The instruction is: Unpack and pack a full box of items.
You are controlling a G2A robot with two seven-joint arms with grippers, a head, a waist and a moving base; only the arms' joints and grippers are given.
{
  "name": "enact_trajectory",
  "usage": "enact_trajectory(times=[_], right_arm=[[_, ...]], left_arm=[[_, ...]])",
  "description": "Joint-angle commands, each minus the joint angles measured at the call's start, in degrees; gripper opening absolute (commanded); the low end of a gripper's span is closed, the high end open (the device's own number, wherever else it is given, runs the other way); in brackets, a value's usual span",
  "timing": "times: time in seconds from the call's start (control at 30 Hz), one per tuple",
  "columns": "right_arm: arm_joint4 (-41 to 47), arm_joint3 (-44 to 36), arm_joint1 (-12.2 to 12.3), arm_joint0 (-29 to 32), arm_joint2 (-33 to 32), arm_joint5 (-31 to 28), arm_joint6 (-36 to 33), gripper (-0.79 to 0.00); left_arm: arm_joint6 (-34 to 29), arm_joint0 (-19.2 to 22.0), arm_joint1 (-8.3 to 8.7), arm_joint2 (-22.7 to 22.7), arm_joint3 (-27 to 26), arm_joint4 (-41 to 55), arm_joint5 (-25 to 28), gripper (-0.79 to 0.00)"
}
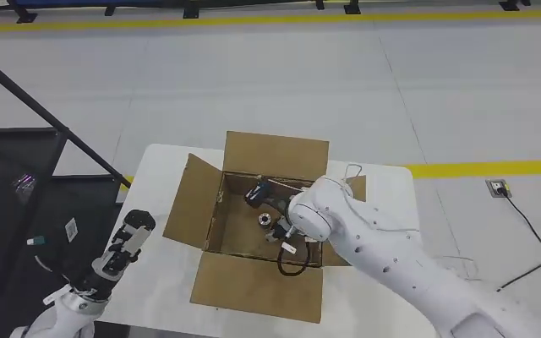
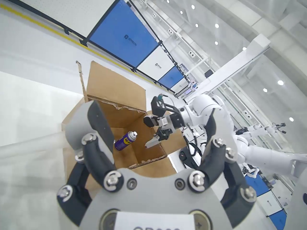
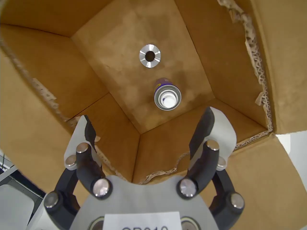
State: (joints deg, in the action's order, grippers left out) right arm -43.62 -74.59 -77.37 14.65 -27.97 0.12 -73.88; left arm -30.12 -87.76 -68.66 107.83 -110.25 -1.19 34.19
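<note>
I have the right gripper [image 3: 146, 116] hanging over the open brown corrugated cardboard box [image 3: 48, 56]. Its fingers are spread apart with nothing between them, and it points down at a slant so I can drop onto whatever I choose. The box's flaps are folded outward, which leaves the mouth free for a vertical reach.

Two things are on the box floor. The blue-and-yellow spray can with the white nozzle [image 3: 167, 96] stands upright and shows me its cap. Just beyond it, apart from it, lies a shiny silver metal ring with a dark centre hole [image 3: 142, 57]. The can is nearer the fingers, so I judge it the natural next pick. Its round body should suit a pinch from above, though it could tip if I come down off-centre.

The left gripper [image 1: 139, 221] is held high near the edge of the white table [image 1: 169, 270], well apart from the box. Its fingers are parted and empty, and it leaves the box to the other arm.
</note>
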Motion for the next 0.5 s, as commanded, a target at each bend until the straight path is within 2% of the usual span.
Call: enact_trajectory(times=[0.0,0.13,0.17,0.2,0.27,0.4,0.47], right_arm=[[0.6,4.9,-1.7,-1.2,2.0,0.1,0.2,0.000],[-1.8,11.2,-4.2,-2.1,4.4,2.0,4.4,0.000],[-2.1,12.5,-4.7,-2.1,4.8,2.2,5.1,-0.114],[-2.4,13.7,-5.1,-2.2,5.0,2.6,6.0,-0.406],[-1.7,16.0,-6.0,-2.1,5.1,2.4,6.9,-0.493],[-2.2,20.5,-7.4,-2.3,5.6,2.6,7.5,-0.526],[-2.0,21.6,-8.0,-2.4,5.5,2.3,7.7,-0.745]], left_arm=[[0.0,0.0,0.00,0.0,0.0,0.0,0.0,0.000],[0.0,0.0,0.00,0.0,0.0,0.0,0.0,0.000],[0.0,0.0,0.00,0.0,0.0,0.0,0.0,0.000],[0.0,0.0,0.00,0.0,0.0,0.0,0.0,0.000],[0.0,0.0,0.00,0.0,0.0,0.0,0.0,0.000],[0.0,0.0,0.00,0.0,0.0,0.0,0.0,0.000],[0.0,0.0,0.00,0.0,0.0,0.0,0.0,0.000]])
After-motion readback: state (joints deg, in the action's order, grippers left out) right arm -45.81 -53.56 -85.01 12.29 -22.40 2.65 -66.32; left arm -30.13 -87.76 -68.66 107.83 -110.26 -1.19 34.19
